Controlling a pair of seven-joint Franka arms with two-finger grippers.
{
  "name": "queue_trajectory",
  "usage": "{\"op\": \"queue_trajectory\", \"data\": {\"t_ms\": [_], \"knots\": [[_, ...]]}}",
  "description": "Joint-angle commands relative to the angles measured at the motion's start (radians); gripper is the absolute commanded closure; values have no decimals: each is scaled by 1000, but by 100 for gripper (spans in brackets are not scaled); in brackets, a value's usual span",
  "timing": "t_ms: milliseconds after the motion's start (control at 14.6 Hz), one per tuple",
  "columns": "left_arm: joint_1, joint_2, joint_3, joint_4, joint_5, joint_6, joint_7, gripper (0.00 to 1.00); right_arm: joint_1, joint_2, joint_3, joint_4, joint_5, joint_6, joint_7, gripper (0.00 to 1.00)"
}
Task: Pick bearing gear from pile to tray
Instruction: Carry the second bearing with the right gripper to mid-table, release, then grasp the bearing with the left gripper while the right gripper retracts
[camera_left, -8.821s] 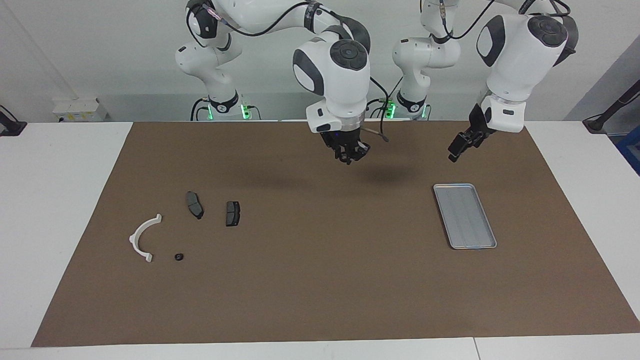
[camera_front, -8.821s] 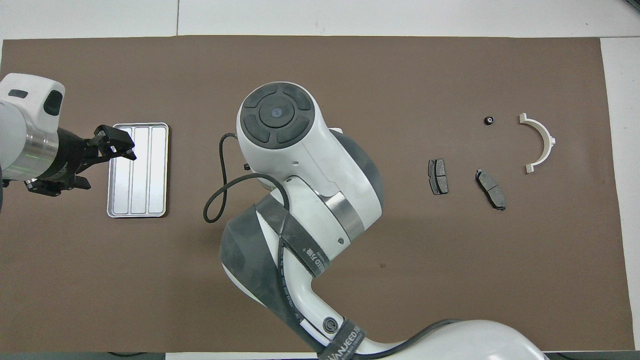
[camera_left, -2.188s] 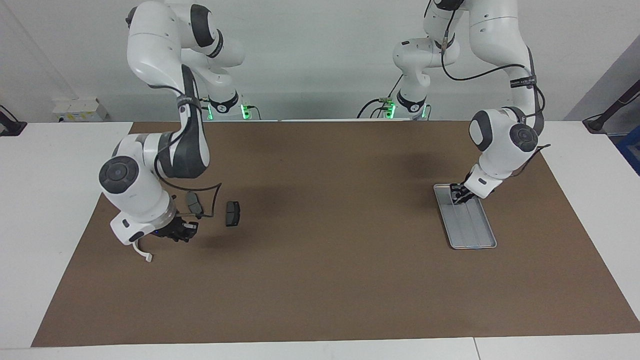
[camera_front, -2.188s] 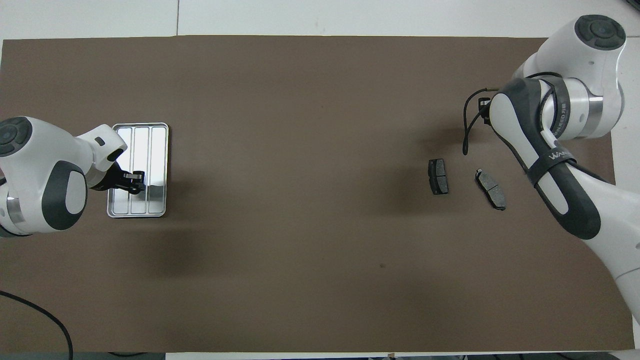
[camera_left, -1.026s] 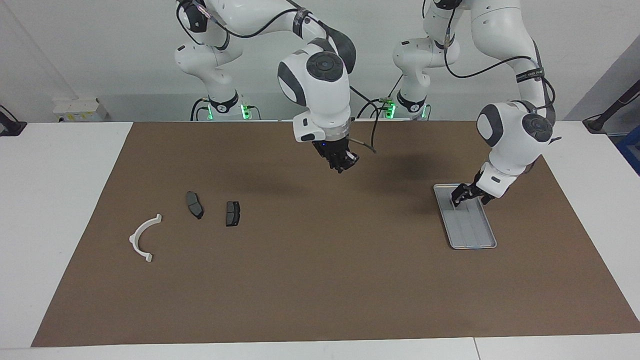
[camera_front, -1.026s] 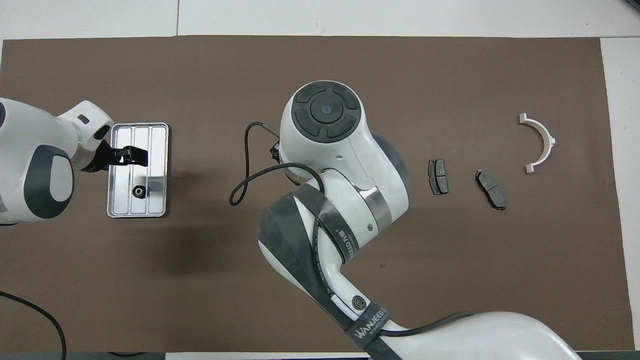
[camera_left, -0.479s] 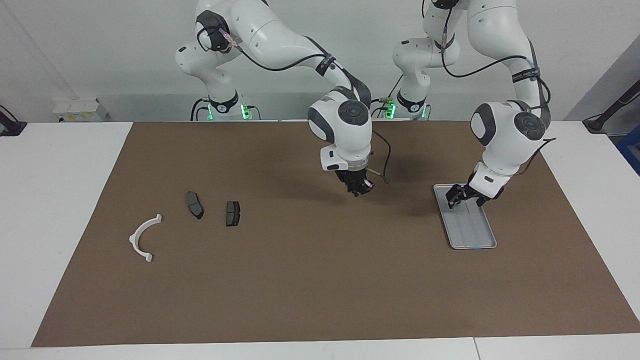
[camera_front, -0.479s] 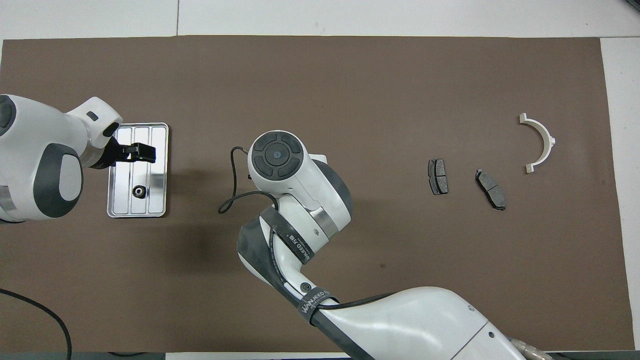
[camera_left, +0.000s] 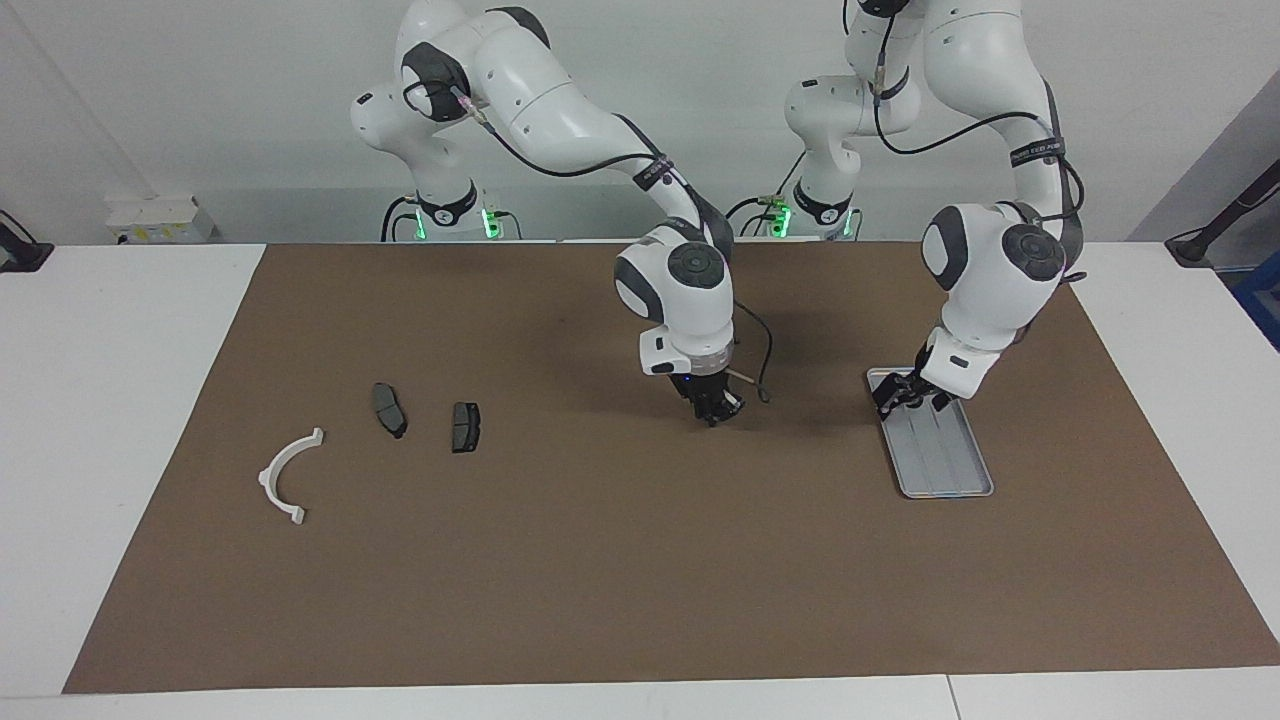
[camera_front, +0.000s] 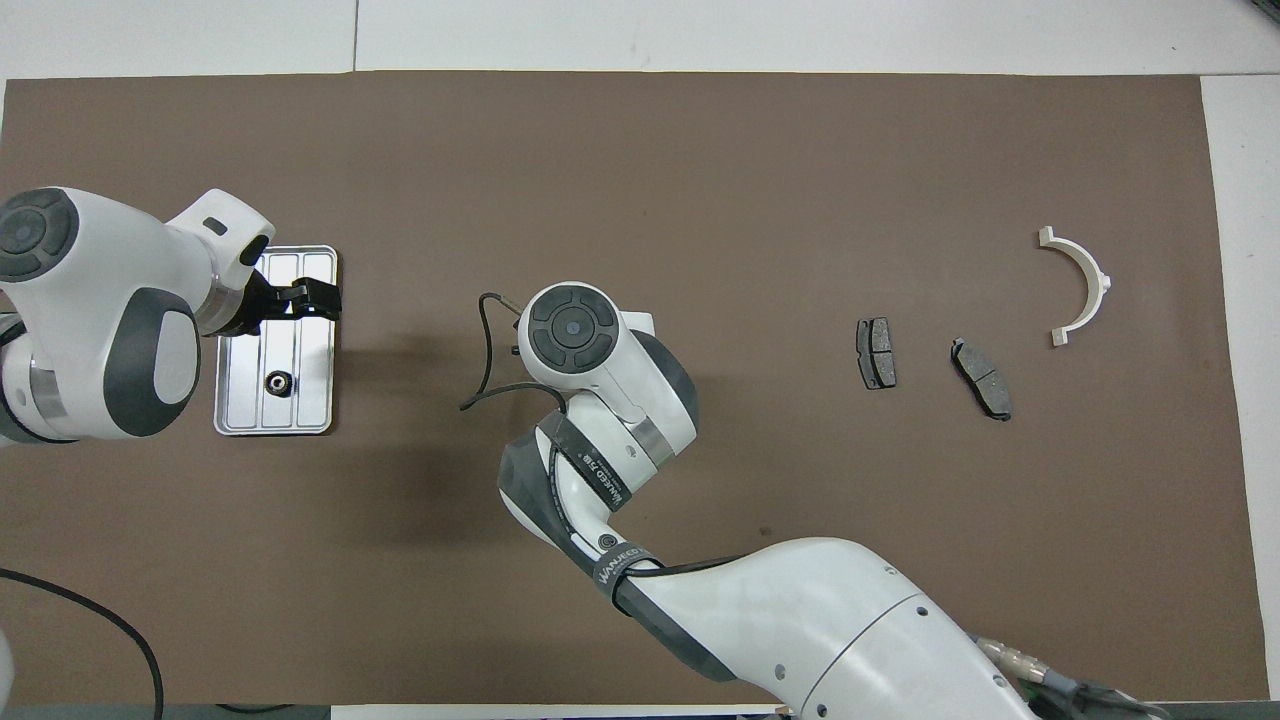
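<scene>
At the right arm's end of the table (camera_left: 600, 590) lies what is left of the pile: a white half-ring (camera_left: 266, 480) and two dark brake pads (camera_left: 388, 410) (camera_left: 465, 427), all well apart from either pincer. No small black round piece shows among them.

The right pincer (camera_left: 714, 410) hangs low over bare table, between the pile and the tray (camera_left: 950, 465) and closer to the tray. Its tips point down, and I cannot tell whether it is wide, narrow or holding some small part.

The left pincer (camera_left: 908, 396) is over the end of the tray that lies away from the robots, by the rim that faces the right pincer. It looks spread and empty. The bearing gear (camera_front: 278, 381) rests flat inside the tray, just beside the spot under the left pincer, free of it.

By my reading the placing step is finished for this gear, and the left arm is in the letting-go or backing-off stage. Next, the left pincer, already raised, should move across toward the right pincer. If the right pincer carries another piece, it needs a clear path to the tray or a handover.
</scene>
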Motion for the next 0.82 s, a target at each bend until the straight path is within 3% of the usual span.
{"op": "queue_trajectory", "data": {"t_ms": [0,68,274,410,615,752], "knots": [[-10,-14,10,-6,-13,4,-33,0,-11,1,4,-10,-26,-38,15,41],[-12,-14,10,-6,-11,5,-74,0,-17,1,0,9,-39,-64,10,0],[-50,-11,10,-1,-11,8,-183,0,-90,-24,4,165,-35,-280,-55,0],[-119,-8,11,11,-13,7,-350,0,-149,-106,7,188,-15,-354,-164,0],[-287,0,16,11,-10,31,-631,0,-253,-237,6,188,27,-502,-438,0],[-402,56,17,41,4,31,-734,0,-340,-307,1,179,20,-602,-793,0]]}}
